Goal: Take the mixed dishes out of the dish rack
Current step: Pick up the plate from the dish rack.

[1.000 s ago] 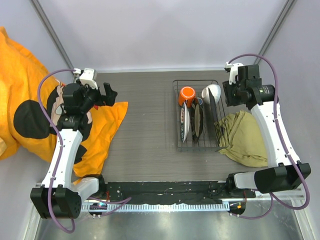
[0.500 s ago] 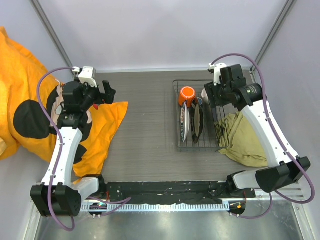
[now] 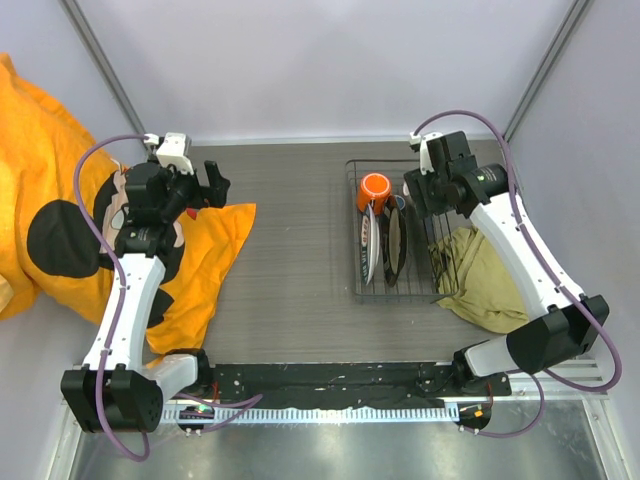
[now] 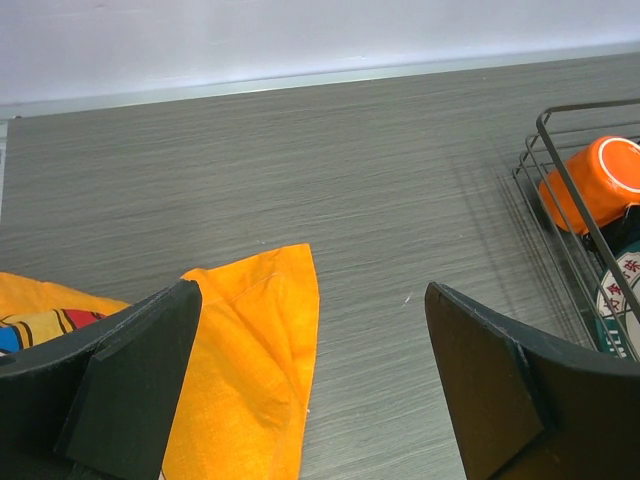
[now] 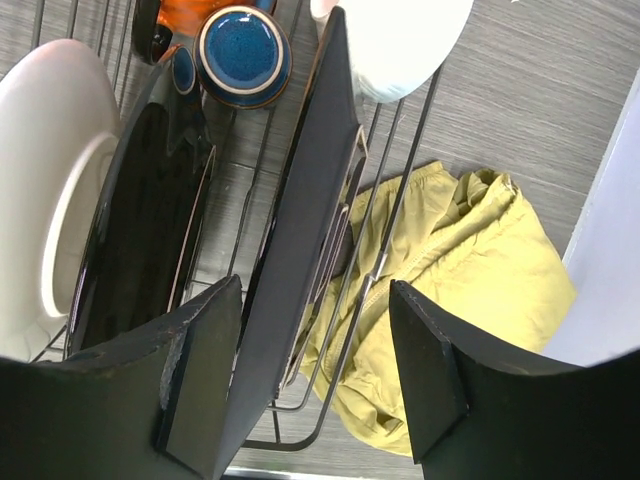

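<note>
Surface: grey, carries all items.

Orange cloth: lies below and behind the left pincer. That pincer is spread wide with nothing between its fingers and stands well apart from the rack.

Dish rack: directly beneath the right pincer. No dish has been taken out of it.

Olive cloth: bunched against the rack on the right-finger side.

Dark square-edged plate: stands on edge between the fingers of the right pincer, which is partly open. It sits nearer the left finger; contact cannot be told.

Dark round plate and white plate: upright, beyond the left finger.

White bowl: ahead of the pincer, at the rack's far end.

Orange mug and blue cup: ahead, towards the left-finger side.

Assessment: the ware looks glazed, so it is probably stiff, slick and breakable, and the plates are the heavier pieces. The square-edged plate is best taken at its upper rim, with a pad flat on each face. It should be drawn straight up clear of the prongs, as a tilted pull risks striking its neighbours
</note>
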You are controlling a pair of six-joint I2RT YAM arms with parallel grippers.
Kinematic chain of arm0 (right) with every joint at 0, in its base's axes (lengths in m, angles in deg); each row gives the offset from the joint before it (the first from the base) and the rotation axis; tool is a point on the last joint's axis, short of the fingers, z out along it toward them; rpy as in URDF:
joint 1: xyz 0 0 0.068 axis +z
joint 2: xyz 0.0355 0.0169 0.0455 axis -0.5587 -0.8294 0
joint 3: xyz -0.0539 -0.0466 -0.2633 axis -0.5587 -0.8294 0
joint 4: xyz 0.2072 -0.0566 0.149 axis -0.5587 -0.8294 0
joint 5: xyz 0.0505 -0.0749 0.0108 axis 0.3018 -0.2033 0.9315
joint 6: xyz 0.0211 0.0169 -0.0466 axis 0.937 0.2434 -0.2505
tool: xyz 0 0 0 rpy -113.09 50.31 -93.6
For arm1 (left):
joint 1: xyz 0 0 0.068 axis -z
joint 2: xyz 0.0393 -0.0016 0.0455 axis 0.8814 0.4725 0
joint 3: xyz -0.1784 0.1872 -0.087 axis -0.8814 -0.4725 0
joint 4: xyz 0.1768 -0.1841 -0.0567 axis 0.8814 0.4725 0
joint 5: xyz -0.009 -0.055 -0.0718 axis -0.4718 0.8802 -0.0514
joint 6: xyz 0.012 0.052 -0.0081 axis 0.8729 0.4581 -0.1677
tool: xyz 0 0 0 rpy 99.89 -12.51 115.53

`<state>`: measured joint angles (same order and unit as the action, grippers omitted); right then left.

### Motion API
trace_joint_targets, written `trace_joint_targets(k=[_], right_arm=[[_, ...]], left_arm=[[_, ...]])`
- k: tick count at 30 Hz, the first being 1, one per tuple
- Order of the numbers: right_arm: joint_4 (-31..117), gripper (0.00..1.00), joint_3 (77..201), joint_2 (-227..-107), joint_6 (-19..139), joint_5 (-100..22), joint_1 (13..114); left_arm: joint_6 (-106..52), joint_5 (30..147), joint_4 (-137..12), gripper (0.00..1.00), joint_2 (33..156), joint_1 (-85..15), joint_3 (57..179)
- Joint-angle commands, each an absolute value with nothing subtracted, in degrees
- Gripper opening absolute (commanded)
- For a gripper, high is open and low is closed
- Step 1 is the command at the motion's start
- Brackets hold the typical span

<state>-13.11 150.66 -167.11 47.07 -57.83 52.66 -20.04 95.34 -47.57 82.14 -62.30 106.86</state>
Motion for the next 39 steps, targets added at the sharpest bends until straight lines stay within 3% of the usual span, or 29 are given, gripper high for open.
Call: trace_joint_targets(k=[1,10,24,33,39], right_arm=[[-11.67,0.65,149.62,-167.68,48.08,-58.98,53.12],[-10.17,0.62,145.49,-169.35,49.49,-60.56,53.39],[-8.94,0.48,143.38,-172.07,50.28,-62.14,53.39],[-8.76,0.3,143.2,-172.52,50.19,-63.37,53.39],[-9.64,0.06,144.6,-172.34,49.75,-65.3,53.47]], left_arm=[[-19.81,94.48,-48.61,1.0,82.0,-62.33,107.44],[-19.89,94.22,-48.79,1.0,81.74,-62.33,106.82],[-19.9,94.22,-49.32,1.0,81.91,-62.33,106.56],[-19.55,94.13,-49.58,1.0,82.0,-62.33,106.2],[-19.63,94.22,-49.67,1.0,81.74,-62.33,106.2]])
